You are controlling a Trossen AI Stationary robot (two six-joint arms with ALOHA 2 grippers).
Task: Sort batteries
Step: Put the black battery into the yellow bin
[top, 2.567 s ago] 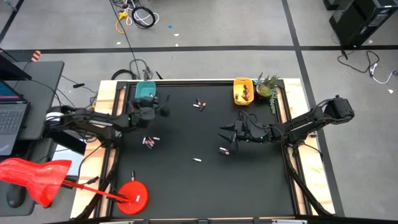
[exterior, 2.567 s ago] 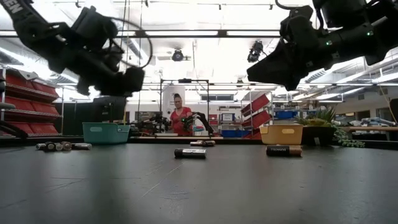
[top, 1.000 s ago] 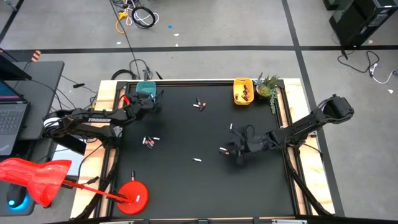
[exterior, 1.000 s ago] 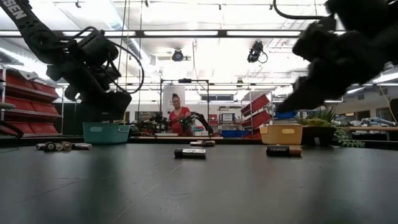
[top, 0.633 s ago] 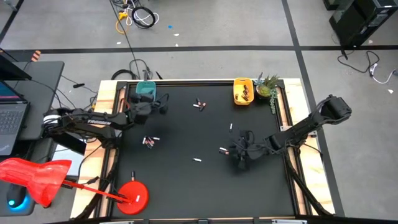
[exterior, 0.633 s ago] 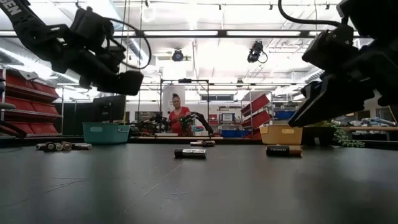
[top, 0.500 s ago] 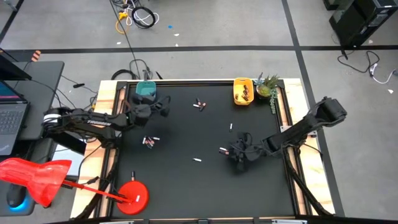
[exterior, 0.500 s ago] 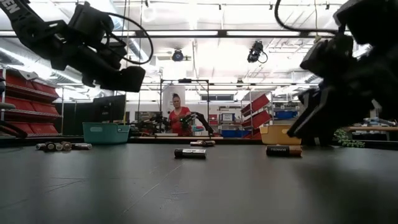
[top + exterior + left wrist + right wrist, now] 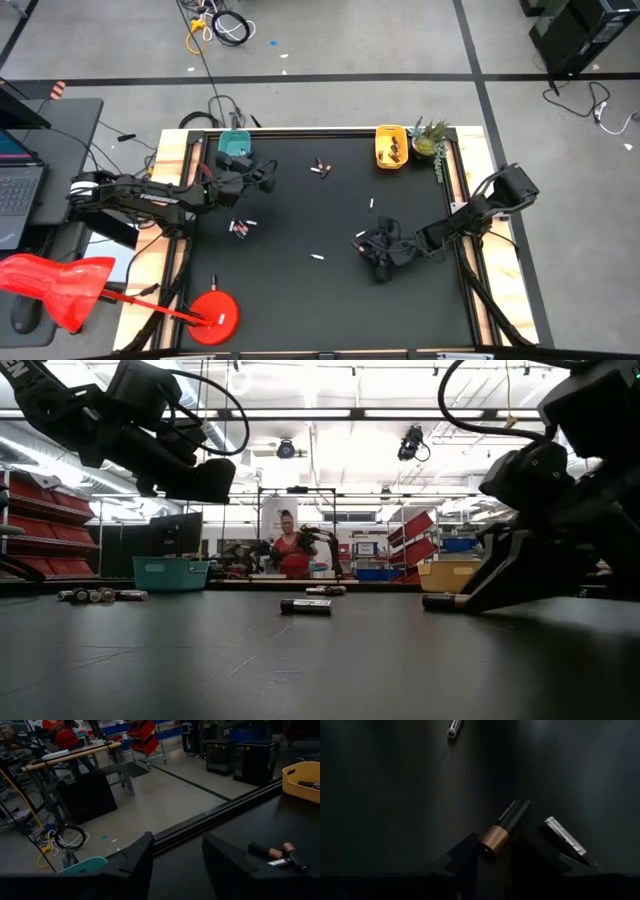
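Several small batteries lie scattered on the black table top (image 9: 300,290). A dark battery with a copper end (image 9: 505,826) lies flat at the right centre and also shows in the high view (image 9: 360,237). My right gripper (image 9: 495,857) is open and down at the table, one finger on either side of that battery's copper end; I cannot tell whether they touch it. A silvery battery (image 9: 565,842) lies beside it. My left gripper (image 9: 260,178) is open and empty, raised beside the teal tray (image 9: 233,146).
A yellow tray (image 9: 391,146) holding batteries and a small plant (image 9: 430,140) stand at the far right. More batteries lie at the far centre (image 9: 320,167), the left centre (image 9: 240,227) and the middle (image 9: 318,257). A red stand (image 9: 215,310) sits near the left front corner.
My right gripper has come down to the table top and shifted a little toward the left, until its open fingers stand around the dark battery. My left gripper has risen and moved from over the teal tray a little toward the table's right and near side.
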